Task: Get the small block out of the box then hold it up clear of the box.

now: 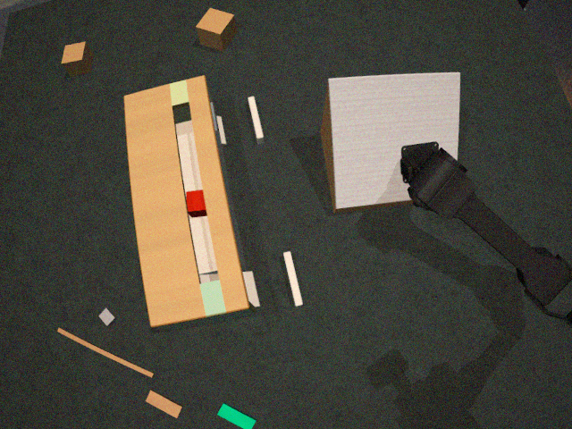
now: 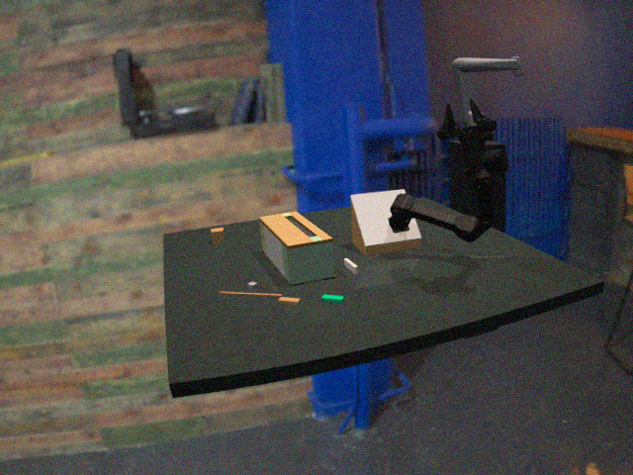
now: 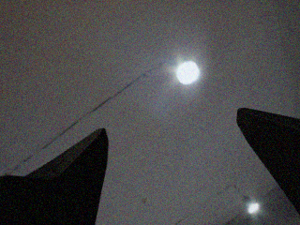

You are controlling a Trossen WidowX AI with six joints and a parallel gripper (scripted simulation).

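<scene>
The red block (image 1: 196, 201) sits on the pale shelf (image 1: 187, 159) inside the box (image 1: 155, 203) (image 2: 286, 233), seen through the long slot in its wooden top, near mid-length. Beyond the shelf's upper end in the top view is a dark gap; beyond its lower end a small greyish patch shows. The block cannot be seen in the exterior view. My gripper (image 2: 460, 104) (image 3: 172, 125) is open and empty, fingers pointing up, high up and well to the right of the box. It is out of view in the top view.
A white slanted panel on a wooden wedge (image 1: 369, 115) (image 2: 381, 220) stands right of the box, under the arm's base. White bars (image 1: 255, 117) (image 1: 292, 279) lie between them. A thin stick (image 1: 105, 352), tan piece (image 1: 164, 404), green piece (image 1: 236, 416) and wooden cubes (image 1: 215, 28) (image 1: 76, 57) lie around.
</scene>
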